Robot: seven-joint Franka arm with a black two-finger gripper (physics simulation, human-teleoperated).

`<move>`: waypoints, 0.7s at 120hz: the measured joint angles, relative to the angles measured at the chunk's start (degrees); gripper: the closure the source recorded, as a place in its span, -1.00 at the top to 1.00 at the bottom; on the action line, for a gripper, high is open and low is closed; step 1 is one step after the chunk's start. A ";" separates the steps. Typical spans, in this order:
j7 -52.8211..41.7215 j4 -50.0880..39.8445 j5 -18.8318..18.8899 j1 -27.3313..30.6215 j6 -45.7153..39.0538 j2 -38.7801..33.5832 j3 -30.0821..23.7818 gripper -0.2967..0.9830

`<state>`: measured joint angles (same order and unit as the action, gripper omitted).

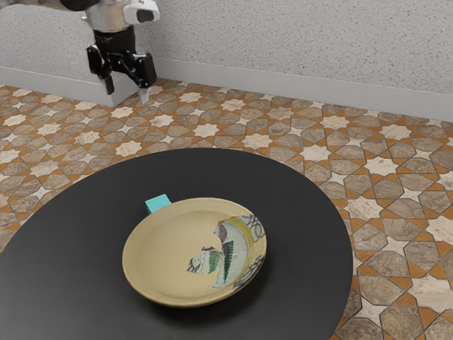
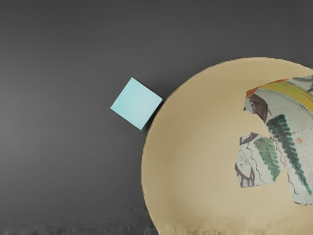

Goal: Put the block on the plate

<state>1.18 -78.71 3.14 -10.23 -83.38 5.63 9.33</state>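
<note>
Nearest the camera, the round black bench (image 1: 60,283) supports both workpieces. At the exterior view's left, the end effector (image 1: 127,91) is released, fingers spread and empty, raised clear of the bench, presumably to permit alignment before descent. Next, the cyan block (image 1: 158,204) rests on the bench just beside the plate rim; contact cannot be confirmed. Farther right, the plate (image 1: 166,258) sits face up, ready to receive it. Grasp across faces free of the rim; a finger could otherwise strike the plate.
</note>
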 joint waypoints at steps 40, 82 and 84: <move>4.37 0.44 -2.12 5.38 -9.10 9.07 -1.66 0.54; 23.64 3.17 -8.23 8.13 -20.89 27.07 -1.08 0.54; 24.58 2.50 -8.28 8.13 -21.73 27.32 -1.09 0.54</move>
<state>25.76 -76.22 -5.13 -2.10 -105.11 32.95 8.24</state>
